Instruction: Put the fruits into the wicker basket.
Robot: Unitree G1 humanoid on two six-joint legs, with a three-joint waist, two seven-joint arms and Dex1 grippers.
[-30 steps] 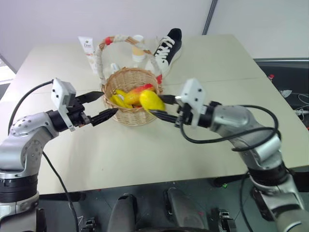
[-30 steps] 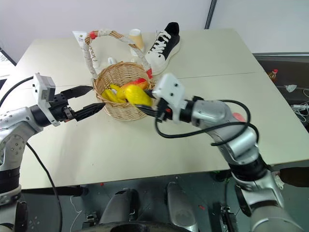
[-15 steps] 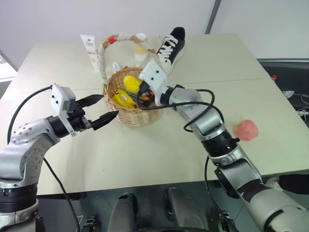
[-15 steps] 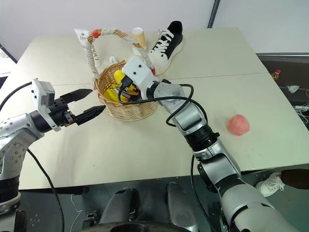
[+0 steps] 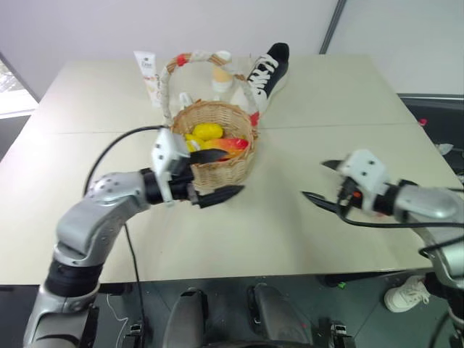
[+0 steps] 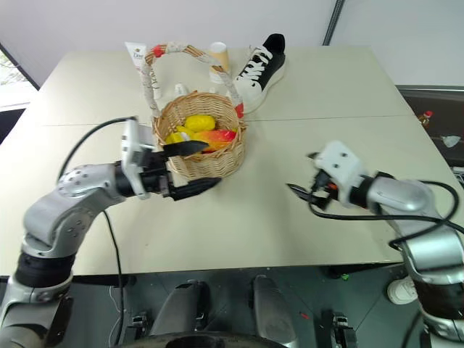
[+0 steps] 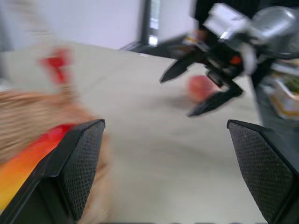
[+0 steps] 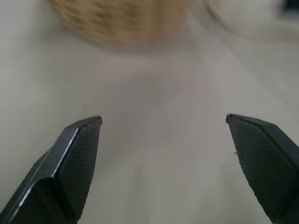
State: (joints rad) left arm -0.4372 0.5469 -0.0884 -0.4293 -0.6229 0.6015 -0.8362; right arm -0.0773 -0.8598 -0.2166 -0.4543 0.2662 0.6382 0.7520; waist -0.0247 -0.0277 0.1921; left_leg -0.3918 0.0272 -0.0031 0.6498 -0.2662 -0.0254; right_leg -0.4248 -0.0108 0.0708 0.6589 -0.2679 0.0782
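On a pale table (image 5: 312, 87), the basket (image 5: 230, 165) sits near the middle: round, light-tan woven wicker, its tall arched handle (image 5: 190, 59) wrapped in pale cloth with red ties. Inside lie a small yellow lemon (image 5: 208, 131), yellow bananas (image 6: 174, 137) and a red-and-yellow mango (image 5: 233, 144). The left gripper (image 5: 219, 175) reaches across the front of the basket, fingers spread wide and grasping nothing, one finger over the rim and the other just below the wall. The right gripper (image 6: 299, 188) hangs over bare tabletop well to the right of the basket, its black fingers also released and empty. A round pinkish-red peach (image 7: 200, 87) lies on the table beyond that gripper, seen from the left wrist. Behind the basket stand a black-and-white shoe (image 5: 270, 67), a white tube (image 5: 148, 72) and a paper cup (image 6: 218, 55).
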